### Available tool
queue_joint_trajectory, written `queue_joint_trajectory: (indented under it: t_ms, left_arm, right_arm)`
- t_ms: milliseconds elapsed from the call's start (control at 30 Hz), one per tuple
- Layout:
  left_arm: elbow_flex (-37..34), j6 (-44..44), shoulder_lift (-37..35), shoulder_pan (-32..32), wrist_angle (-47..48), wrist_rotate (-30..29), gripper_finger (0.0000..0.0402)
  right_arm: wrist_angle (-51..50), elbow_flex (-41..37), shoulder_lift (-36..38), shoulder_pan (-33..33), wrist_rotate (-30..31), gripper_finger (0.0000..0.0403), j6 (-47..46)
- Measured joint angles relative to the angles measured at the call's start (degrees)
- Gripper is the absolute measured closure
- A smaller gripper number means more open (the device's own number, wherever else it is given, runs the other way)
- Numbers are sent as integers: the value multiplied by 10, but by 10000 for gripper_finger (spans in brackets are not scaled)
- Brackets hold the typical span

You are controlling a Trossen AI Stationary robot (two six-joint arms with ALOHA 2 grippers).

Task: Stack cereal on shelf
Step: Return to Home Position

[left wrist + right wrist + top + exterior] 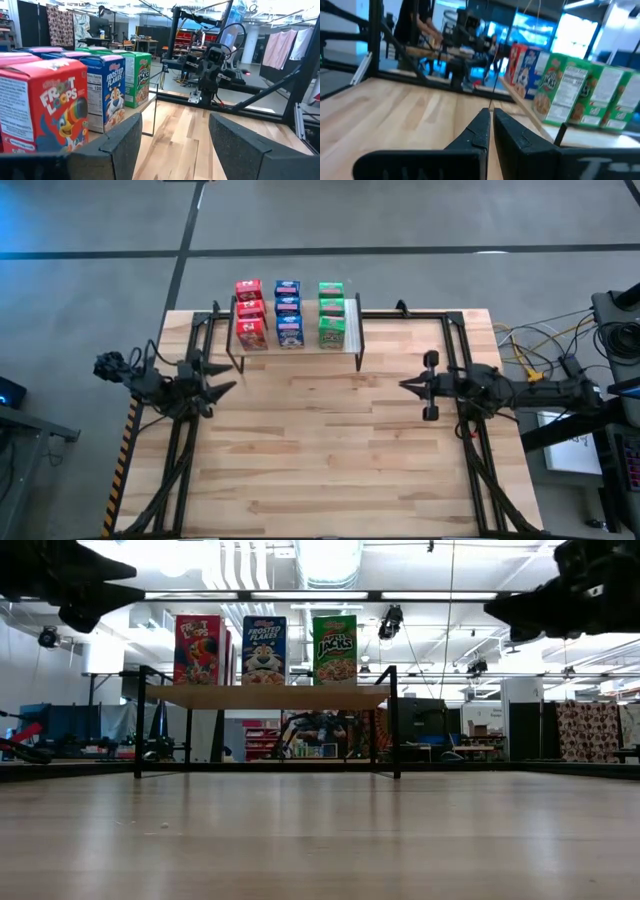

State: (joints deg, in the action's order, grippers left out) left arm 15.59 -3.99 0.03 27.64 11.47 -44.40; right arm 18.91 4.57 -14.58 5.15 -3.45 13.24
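As the cereal (pixel 288 313) sits on the shelf (pixel 352 332) at the table's (pixel 330 450) far edge, the left claw (pixel 174 127), fingers apart, is nearer; the right claw (pixel 491 120) is pinched closed, empty.

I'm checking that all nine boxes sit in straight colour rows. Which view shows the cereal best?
The high view: from above, the red row, blue row and green row each show three boxes deep on the shelf. The low view shows only three front faces; each wrist view sees the rows from one side, boxes overlapping.
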Motion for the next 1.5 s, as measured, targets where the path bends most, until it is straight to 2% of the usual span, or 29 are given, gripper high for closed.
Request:
queue_joint_trajectory:
  t_ms: [167, 300, 533, 1133, 1367, 1500]
  left_arm:
    - [-19, -9, 0, 0, -4, 0, 187]
    - [-26, -15, 0, 0, -4, 0, 187]
    - [-27, -11, 0, 0, -4, 0, 187]
    - [-27, -61, 4, 0, 6, 0, 187]
    - [-27, -56, 5, 0, 6, 0, 187]
    - [-27, -56, 5, 0, 6, 0, 187]
  right_arm:
    - [16, -37, 58, 0, 0, 390, 12]
    - [-6, -39, 99, 0, 0, 390, 10]
    - [-17, -39, 145, 0, -44, 390, 2]
    - [-15, -39, 145, 0, -60, 390, -39]
    - [-40, -40, 133, 0, -55, 390, -106]
    - [-65, -40, 123, 0, -55, 390, -71]
